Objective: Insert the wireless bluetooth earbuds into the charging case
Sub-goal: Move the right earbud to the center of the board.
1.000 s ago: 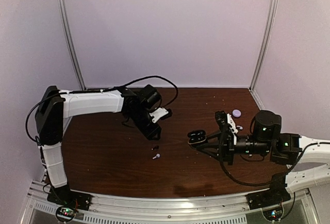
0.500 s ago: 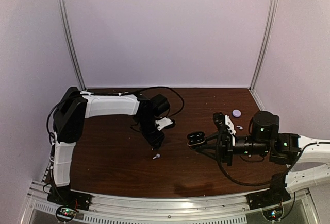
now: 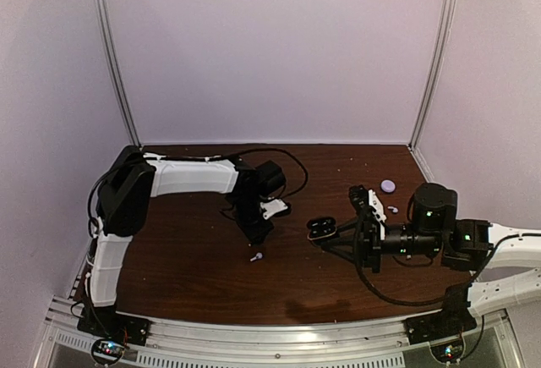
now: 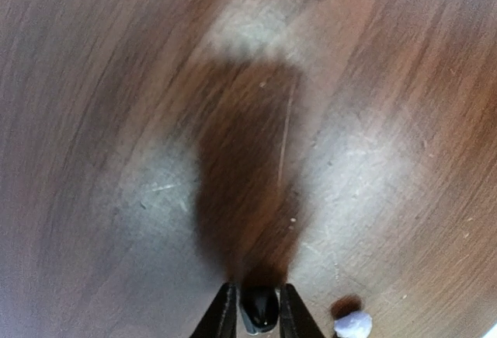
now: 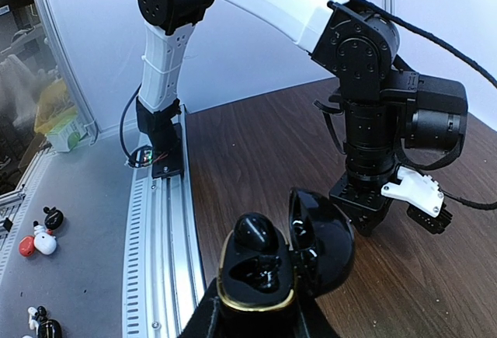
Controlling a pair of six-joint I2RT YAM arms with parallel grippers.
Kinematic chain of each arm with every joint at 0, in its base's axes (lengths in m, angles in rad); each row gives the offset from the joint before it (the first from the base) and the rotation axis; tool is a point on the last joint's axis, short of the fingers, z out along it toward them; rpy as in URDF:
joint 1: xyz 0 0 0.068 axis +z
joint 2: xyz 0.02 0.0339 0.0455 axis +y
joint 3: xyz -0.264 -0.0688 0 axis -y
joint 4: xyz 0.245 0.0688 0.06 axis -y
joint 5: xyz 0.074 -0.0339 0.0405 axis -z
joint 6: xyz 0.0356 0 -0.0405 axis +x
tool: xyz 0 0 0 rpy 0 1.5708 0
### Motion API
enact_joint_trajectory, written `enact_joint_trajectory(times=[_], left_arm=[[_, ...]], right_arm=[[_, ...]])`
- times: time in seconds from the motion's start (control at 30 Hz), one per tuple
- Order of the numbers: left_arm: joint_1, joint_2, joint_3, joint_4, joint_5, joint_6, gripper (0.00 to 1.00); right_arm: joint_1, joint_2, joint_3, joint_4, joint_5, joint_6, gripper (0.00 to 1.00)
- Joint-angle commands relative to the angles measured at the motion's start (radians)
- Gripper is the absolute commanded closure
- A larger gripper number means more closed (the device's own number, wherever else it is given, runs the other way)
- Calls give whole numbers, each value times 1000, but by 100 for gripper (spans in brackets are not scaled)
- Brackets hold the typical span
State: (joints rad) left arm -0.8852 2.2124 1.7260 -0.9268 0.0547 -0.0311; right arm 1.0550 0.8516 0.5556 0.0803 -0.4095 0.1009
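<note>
- Between the fingers of the left gripper, low over the middle of the table, sits a black earbud. The two tips stand close against its sides, and the pincer is just closing on it.
- Just to the right of that in the left wrist view lies a white earbud. It rests on the wood, apart from the fingers and touched by nothing.
- From above, the white earbud shows as a pale speck a little nearer the arm bases than the left gripper.
- To the right of both buds, the charging case is black with a gold rim around its opening.
- The right gripper is clamped on the lower body of the case and holds it above the table, well apart from the left gripper.
- Its lid is hinged back and open, turned toward the left arm.
- Inside the case a rounded black shape sits at the far side. I cannot tell whether it is a bud.
- Farther back on the right of the table lies a round pale disc. A small white bit lies near it, too small to make out.
- Off the table's near edge, in the right wrist view, small toy figures lie on a grey surface beside the slotted rail.
</note>
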Motion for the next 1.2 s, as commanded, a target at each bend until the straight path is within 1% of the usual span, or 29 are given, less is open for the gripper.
enact_joint_trajectory(times=[0.0,0.13,0.23,0.4,0.63,0.77,0.87,1.0,1.1,1.17], left_arm=[[-1,14,7,-22,-28,12,81],[-1,5,-23,-23,-36,4,86],[-1,-31,-66,-22,-35,-6,88],[-1,-157,-214,-3,-31,-53,90],[-11,-349,-404,23,24,-164,89],[-38,-422,-488,46,63,-218,87],[-47,-454,-523,64,47,-249,83],[-50,-488,-516,65,24,-267,74],[-60,-485,-495,29,-5,-236,68],[-82,-467,-479,-4,-37,-214,65]], right_arm=[[-4,-8,-5,27,18,0,100],[-4,-9,-3,24,17,0,100],[-4,-13,-4,23,20,2,100],[-5,-11,-6,32,10,4,100],[-4,-1,-6,49,-8,7,100],[-4,-3,-4,47,-13,7,100],[-4,-5,-5,50,-16,8,100],[-4,-5,-3,44,-21,8,100],[-4,-8,-2,40,-21,7,100],[-4,-10,-1,39,-21,7,100]])
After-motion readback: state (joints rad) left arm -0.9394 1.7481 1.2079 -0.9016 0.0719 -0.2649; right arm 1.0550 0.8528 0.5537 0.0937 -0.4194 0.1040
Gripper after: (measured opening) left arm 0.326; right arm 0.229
